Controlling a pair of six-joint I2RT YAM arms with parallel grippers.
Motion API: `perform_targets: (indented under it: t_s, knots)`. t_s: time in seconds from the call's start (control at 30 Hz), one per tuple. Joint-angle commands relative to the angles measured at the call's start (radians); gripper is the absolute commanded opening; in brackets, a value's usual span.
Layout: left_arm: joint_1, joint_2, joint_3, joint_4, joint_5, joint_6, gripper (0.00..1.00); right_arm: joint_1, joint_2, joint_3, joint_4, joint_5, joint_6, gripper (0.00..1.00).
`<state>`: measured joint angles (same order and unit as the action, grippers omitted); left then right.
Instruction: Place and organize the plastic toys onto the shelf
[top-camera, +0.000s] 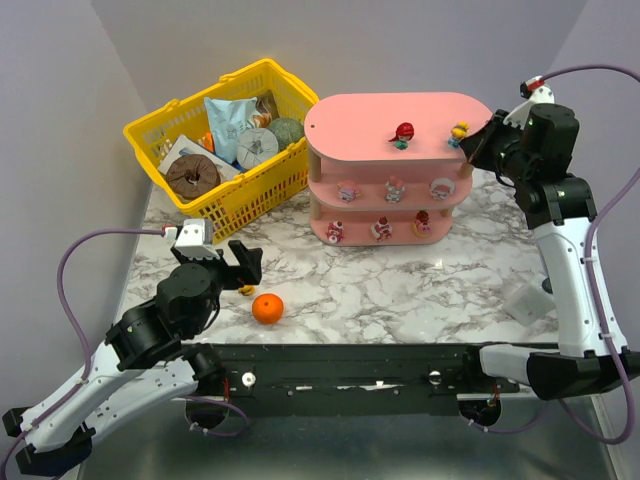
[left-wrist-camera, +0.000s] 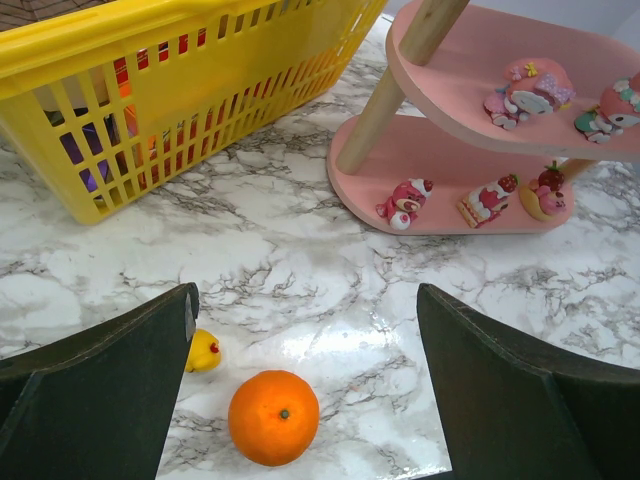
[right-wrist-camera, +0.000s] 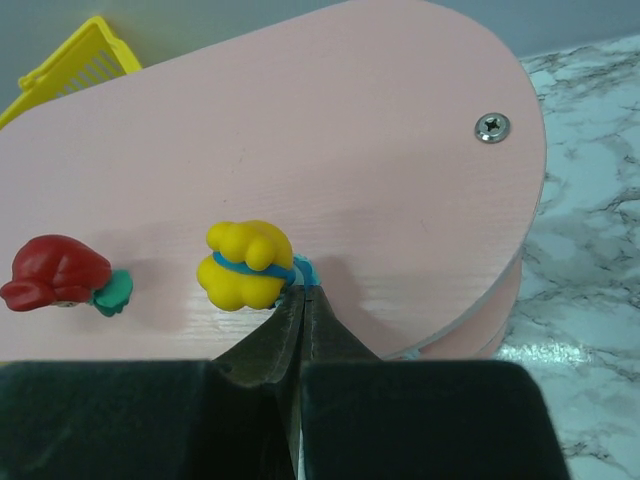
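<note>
The pink shelf (top-camera: 360, 125) (right-wrist-camera: 350, 120) stands at the back right. On its top board are a red toy (top-camera: 403, 134) (right-wrist-camera: 60, 272) and a yellow toy (top-camera: 459, 131) (right-wrist-camera: 247, 264) with blue trim. My right gripper (top-camera: 472, 143) (right-wrist-camera: 303, 290) is shut, its tips touching that toy's blue base. Pink-and-white toys fill the middle tier (top-camera: 392, 188) (left-wrist-camera: 525, 90) and the bottom tier (top-camera: 381, 228) (left-wrist-camera: 405, 202). One small yellow toy (top-camera: 245, 290) (left-wrist-camera: 203, 351) lies on the table beside my left gripper (top-camera: 222, 258) (left-wrist-camera: 305, 300), which is open and holds nothing.
An orange sits on the marble table just right of the small yellow toy, between my left fingers in the wrist view. A yellow mesh basket (top-camera: 165, 120) (left-wrist-camera: 150, 40) of packaged goods stands at the back left, beside the shelf.
</note>
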<state>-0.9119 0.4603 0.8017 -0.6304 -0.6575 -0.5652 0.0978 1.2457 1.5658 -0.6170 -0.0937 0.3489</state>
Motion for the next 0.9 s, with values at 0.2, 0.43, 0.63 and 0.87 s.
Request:
perform_targets:
  t_s: [0.2,0.43,0.63,0.87]
  knots:
    - [0.005,-0.002,-0.002,-0.003,-0.008,0.004,0.99,-0.004,0.04,0.056,0.034,0.017,-0.01,0.08]
    - [0.005,-0.002,-0.001,-0.006,-0.014,0.005,0.99,-0.006,0.023,0.059,0.022,0.052,-0.004,0.01]
    - [0.004,0.0,-0.001,-0.006,-0.019,0.005,0.99,-0.006,-0.097,0.037,0.017,0.124,-0.013,0.01]
    - [0.005,0.043,0.005,-0.028,-0.036,-0.012,0.99,-0.004,-0.21,0.002,-0.012,-0.084,-0.034,0.05]
